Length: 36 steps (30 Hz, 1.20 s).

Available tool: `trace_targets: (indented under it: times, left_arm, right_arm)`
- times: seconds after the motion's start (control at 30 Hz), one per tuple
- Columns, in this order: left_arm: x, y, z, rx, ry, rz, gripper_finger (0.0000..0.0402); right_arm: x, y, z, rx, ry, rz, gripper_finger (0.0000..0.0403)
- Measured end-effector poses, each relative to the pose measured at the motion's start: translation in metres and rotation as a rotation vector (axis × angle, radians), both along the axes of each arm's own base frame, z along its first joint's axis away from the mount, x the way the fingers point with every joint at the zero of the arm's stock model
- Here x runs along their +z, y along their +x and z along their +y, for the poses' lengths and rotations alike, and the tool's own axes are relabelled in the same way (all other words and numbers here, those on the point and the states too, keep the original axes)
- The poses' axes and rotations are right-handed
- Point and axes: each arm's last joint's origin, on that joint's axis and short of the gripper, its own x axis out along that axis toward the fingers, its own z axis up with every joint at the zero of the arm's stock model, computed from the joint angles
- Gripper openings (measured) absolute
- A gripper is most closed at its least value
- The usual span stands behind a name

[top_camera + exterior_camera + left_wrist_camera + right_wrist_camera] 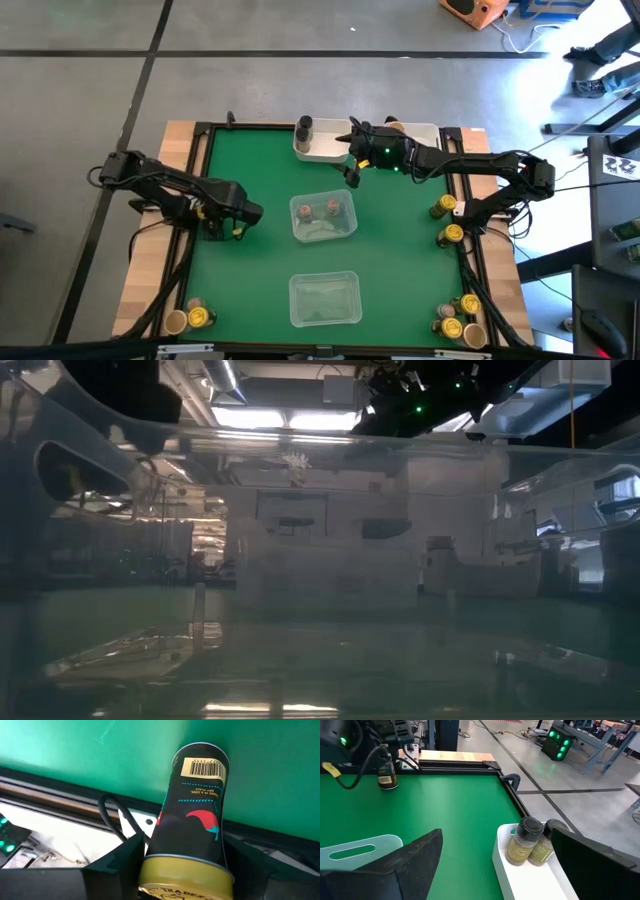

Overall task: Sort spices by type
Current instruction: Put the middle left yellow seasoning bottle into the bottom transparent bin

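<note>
Robotics lab: concrete floor (250, 90), lit equip rack (559, 742).

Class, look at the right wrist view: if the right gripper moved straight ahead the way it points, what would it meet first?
Probably the white bin holding the grey-capped jars, just ahead of the open right gripper; depth is hard to judge.

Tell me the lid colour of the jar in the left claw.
Yellow-gold lid on the dark spice jar, clearest in the left wrist view.

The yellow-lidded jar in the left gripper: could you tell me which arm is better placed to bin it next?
Left, probably: the left gripper already grips the yellow-lidded jar, while the right gripper hangs empty and open by the white bin.
</note>
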Motion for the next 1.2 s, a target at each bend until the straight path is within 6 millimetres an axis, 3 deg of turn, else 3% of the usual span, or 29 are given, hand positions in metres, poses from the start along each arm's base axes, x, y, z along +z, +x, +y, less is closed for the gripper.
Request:
trace_targets:
  times: [0.5, 0.7, 0.87, 1.03, 1.2]
  left_arm:
    - [0.045, 0.029, -0.017, -0.059, 0.001, -0.208, 0.0208]
    - [0.068, 0.039, -0.027, -0.113, 0.010, -0.323, 0.0209]
    - [0.084, 0.046, -0.029, -0.167, 0.048, -0.394, 0.0209]
    - [0.088, 0.060, -0.031, -0.204, 0.066, -0.395, 0.0209]
    - [0.081, 0.086, -0.044, -0.277, 0.065, -0.319, 0.0209]
  right_arm:
    - [0.003, -0.004, 0.002, -0.015, 0.050, -0.008, 0.0372]
    - [0.010, -0.012, 0.021, 0.006, 0.057, 0.039, 0.0372]
    - [0.005, -0.013, 0.037, -0.010, 0.040, 0.124, 0.0372]
    - [0.006, -0.013, 0.038, -0.037, 0.022, 0.114, 0.0372]
    - [0.007, -0.012, 0.037, -0.042, 0.025, 0.102, 0.0372]
